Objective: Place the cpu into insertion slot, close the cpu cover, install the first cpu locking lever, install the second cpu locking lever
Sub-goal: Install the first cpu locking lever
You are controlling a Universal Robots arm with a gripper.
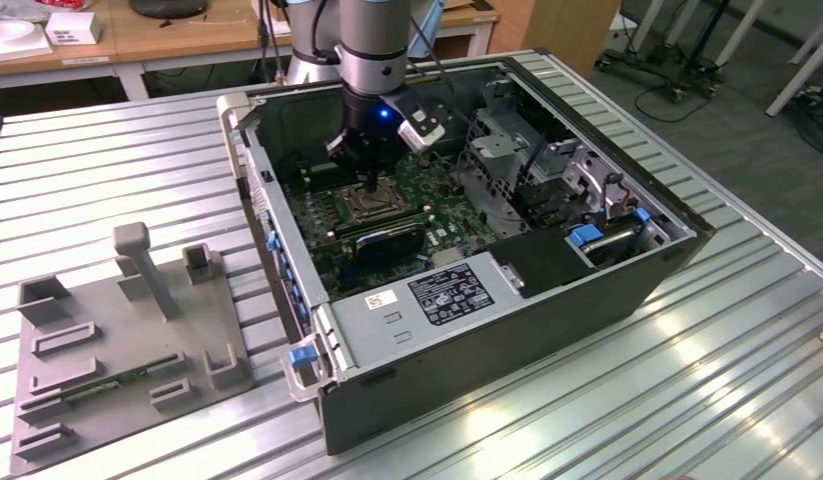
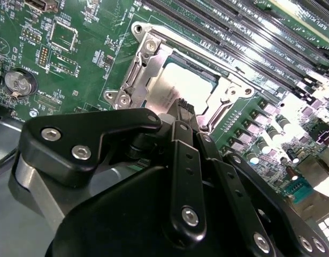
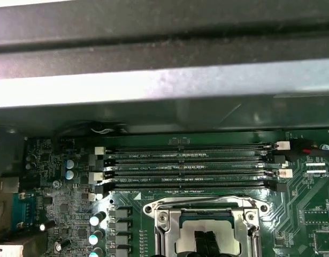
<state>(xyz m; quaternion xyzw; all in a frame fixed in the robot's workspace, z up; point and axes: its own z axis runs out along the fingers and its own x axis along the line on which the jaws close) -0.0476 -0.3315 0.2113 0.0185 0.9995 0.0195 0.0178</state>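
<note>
The cpu (image 2: 172,83), a dull silver square, lies flat in the insertion slot (image 1: 362,208) on the green motherboard (image 1: 418,195). The silvery cpu cover (image 2: 147,53) lies down around it, the chip showing through its window. In the first wrist view the cover (image 3: 163,217) frames the cpu (image 3: 234,242) as well. My gripper (image 2: 181,107) reaches straight down into the case, shut, its black fingertips (image 3: 200,242) together right over the chip's middle. I cannot tell whether they touch it. In the exterior view the gripper (image 1: 371,192) hides only a small part of the slot.
The motherboard lies inside an open computer case (image 1: 518,330) with tall walls all around. Long black memory slots (image 3: 191,166) run beside the socket. Drive cages and blue clips (image 1: 585,235) fill the exterior view's right. A grey fixture plate (image 1: 118,340) lies on the ribbed table.
</note>
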